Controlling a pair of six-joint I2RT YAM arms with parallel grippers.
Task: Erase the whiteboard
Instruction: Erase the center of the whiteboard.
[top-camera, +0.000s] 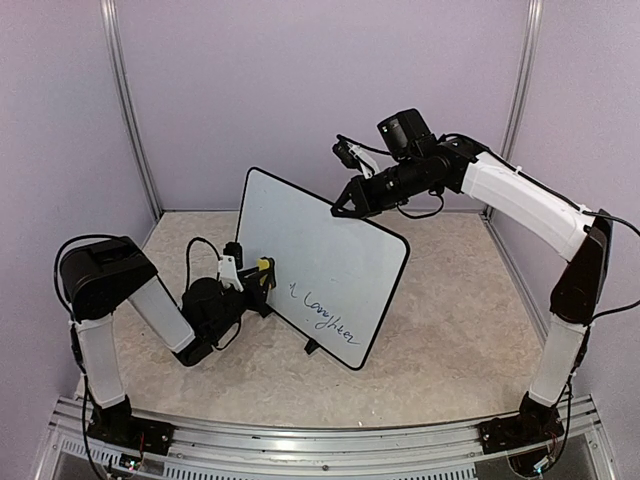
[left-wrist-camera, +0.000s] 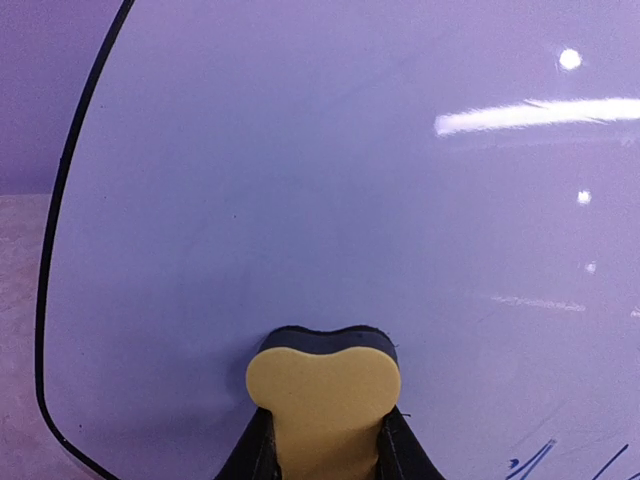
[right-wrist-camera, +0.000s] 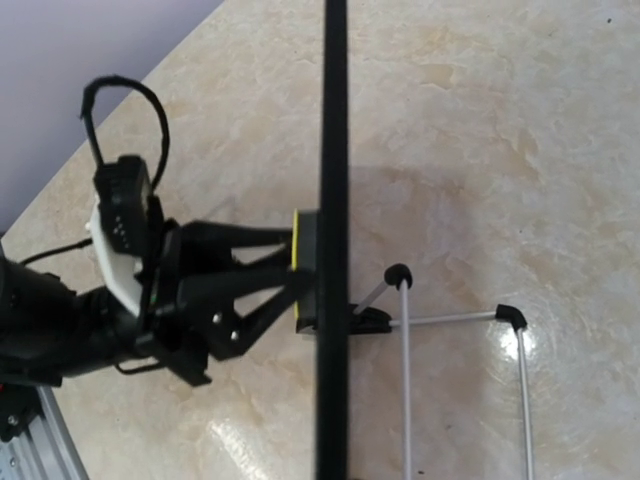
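Yellow rounded foam eraser, clamped in left gripper, against glossy black-framed whiteboard; right gripper pinching far top edge.

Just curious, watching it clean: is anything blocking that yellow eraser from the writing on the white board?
Nothing visible. The left gripper presses the yellow foam eraser on the white black-framed whiteboard; only bare board separates it from the blue handwriting. The right gripper grips the top edge.
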